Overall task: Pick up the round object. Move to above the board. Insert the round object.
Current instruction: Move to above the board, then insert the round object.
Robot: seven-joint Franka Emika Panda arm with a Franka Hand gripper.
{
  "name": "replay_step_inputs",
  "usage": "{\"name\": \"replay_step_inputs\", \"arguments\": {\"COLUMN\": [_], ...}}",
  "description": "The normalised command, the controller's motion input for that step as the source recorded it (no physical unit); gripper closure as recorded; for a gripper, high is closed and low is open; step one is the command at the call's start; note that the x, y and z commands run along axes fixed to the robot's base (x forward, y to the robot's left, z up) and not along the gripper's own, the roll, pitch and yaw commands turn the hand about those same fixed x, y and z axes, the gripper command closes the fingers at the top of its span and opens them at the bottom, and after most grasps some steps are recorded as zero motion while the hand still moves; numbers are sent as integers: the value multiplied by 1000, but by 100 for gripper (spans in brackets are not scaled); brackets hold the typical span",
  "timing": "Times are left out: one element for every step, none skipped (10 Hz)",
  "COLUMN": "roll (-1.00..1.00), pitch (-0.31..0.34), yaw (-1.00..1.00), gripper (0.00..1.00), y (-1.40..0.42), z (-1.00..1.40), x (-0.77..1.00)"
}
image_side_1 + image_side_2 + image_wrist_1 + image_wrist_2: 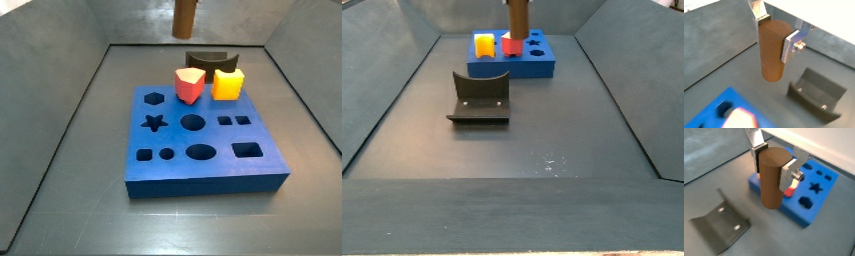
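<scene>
The round object is a plain brown cylinder, clearly taller than wide, with a flat top and a matte, slightly grainy skin. In both wrist views it hangs upright between the two silver fingers of the gripper, which are clenched on its upper part, one plate on each side; its lower end is free, above the grey desk. In a wrist view the same peg stands in front of the board's edge, the gripper pinching it near the top.

In a side view only the lower part of the peg shows at the top of the frame, raised well above the floor and beyond the far edge of the board. In a side view the peg appears over the board's far part; how high it is there cannot be told.

The board is a thick blue slab lying flat on the desk, cut with a hexagon, a star, circles, an oval and squares. A red block and a yellow block stand side by side at its far edge, and the dark fixture stands behind them. The other visible holes are open.

The fixture, a dark L-shaped bracket, stands on the desk apart from the board, near it in a wrist view.
</scene>
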Motion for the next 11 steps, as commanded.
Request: {"name": "replay_step_inputs", "arguments": {"roll": [93, 95, 84, 84, 71, 62, 59, 49, 37, 0, 0], "pitch": [-153, -153, -149, -141, -138, -136, -124, -82, -58, -26, 0], "yaw": [7, 7, 6, 8, 5, 7, 8, 6, 4, 0, 0], "gripper": [100, 100, 100, 100, 100, 100, 100, 100, 100, 100, 100], "y": [-1000, -1000, -1000, -1000, -1000, -993, -701, -357, -178, 0, 0], "z": [-47, -46, -48, -49, -52, -63, -55, -48, -41, 0, -63], "x": [-227, -231, -236, -241, -245, -242, -161, -66, -18, 0, 0]}}
